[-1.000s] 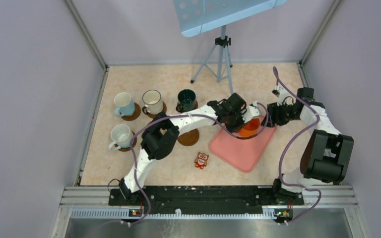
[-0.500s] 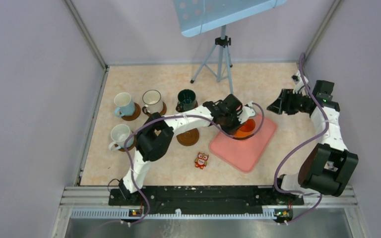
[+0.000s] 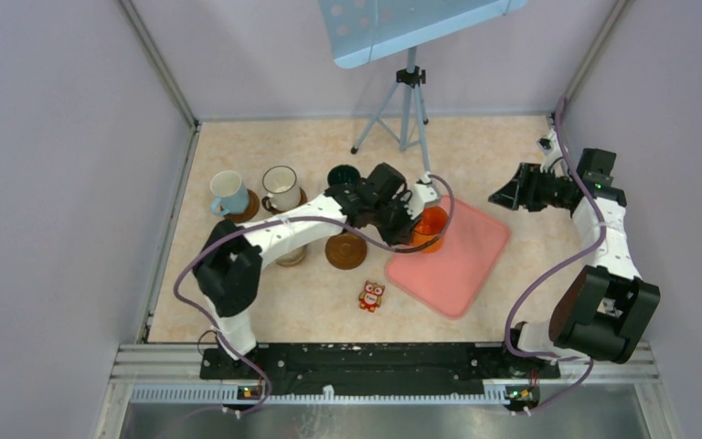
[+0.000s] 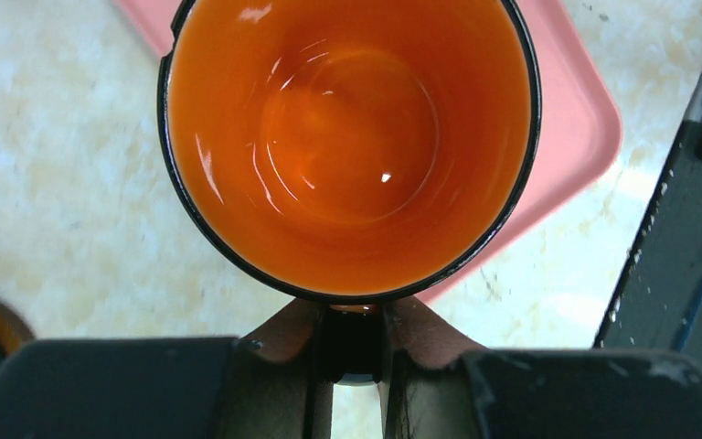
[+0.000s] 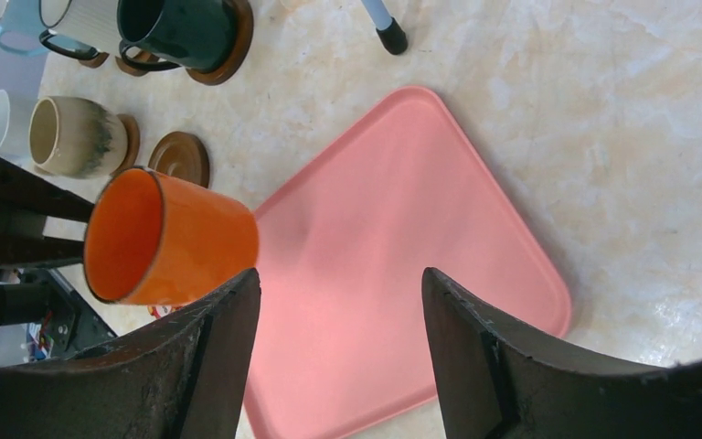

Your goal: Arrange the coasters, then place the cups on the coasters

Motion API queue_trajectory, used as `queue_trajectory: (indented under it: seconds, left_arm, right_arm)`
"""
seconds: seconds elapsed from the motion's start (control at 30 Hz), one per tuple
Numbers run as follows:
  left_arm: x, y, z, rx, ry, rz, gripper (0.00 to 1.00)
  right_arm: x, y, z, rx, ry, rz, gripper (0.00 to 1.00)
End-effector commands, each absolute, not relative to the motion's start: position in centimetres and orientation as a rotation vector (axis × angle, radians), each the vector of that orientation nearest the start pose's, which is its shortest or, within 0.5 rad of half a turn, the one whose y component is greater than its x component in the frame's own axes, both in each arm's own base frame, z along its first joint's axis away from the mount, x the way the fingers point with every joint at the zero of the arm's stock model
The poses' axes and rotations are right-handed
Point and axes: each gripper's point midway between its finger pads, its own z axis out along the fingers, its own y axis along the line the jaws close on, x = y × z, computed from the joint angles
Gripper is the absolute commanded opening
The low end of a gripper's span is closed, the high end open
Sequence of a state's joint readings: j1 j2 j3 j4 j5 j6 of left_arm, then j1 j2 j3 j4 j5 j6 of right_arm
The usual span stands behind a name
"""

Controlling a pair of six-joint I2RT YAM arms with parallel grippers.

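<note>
Left gripper point(image 4: 352, 322) clamped on orange mug point(image 4: 347, 146) at handle side, mug aloft over pink tray point(image 3: 466, 265) left edge. Bare coaster point(image 3: 345, 250) just left, nearer desk's near edge. Right gripper point(image 3: 505, 194) agape, well apart.

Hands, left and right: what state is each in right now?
Left hand: closed, holding the orange mug by its handle.
Right hand: open, empty.

Just ahead of the left gripper point(image 4: 352, 334), the orange mug point(image 4: 347, 155) loses its far rim to the top edge, and its handle is mostly hidden between the fingers. Off to the gripper's side, only a sliver of coaster point(image 4: 0, 309) shows. From above, the left arm covers most of the beige mug point(image 3: 291, 258).
</note>
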State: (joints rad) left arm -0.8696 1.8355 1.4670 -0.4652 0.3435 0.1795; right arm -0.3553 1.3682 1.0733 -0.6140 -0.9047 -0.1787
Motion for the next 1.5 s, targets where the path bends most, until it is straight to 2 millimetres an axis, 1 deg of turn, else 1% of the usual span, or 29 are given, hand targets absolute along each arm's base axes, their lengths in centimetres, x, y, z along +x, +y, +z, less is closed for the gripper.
queue_trajectory:
  seconds: [0.0,0.17,0.3,0.43,0.53,0.63,0.9,1.47]
  left_arm:
    - [26.9,-36.8,18.4,1.266,1.916,-0.806,0.0]
    - [27.1,-30.9,17.6,1.168,1.998,-0.759,0.0]
    - [27.8,-26.2,16.2,1.087,2.053,-0.677,0.0]
    - [28.4,-22.9,15.1,1.023,2.085,-0.584,0.0]
    - [28.7,-21.5,14.3,1.006,2.101,-0.515,0.0]
    - [28.7,-20.9,13.8,1.001,2.109,-0.486,0.0]
    - [27.8,-20.9,12.1,1.014,2.154,-0.516,0.0]
    - [28.1,-21.3,10.1,1.025,2.184,-0.532,0.0]
  right_arm:
    - [33.2,2.5,19.3,-0.208,2.138,0.836,0.65]
    - [33.3,2.4,19.0,-0.204,2.141,0.835,0.65]
    - [33.3,2.5,18.8,-0.2,2.146,0.844,0.65]
    - [33.3,2.4,18.5,-0.202,2.155,0.841,0.65]
    - [33.3,2.4,18.3,-0.201,2.158,0.841,0.65]
    - [33.3,2.4,18.2,-0.198,2.163,0.844,0.65]
    - [33.3,2.4,17.9,-0.198,2.17,0.843,0.65]
    - [33.2,2.5,17.6,-0.203,2.18,0.852,0.65]
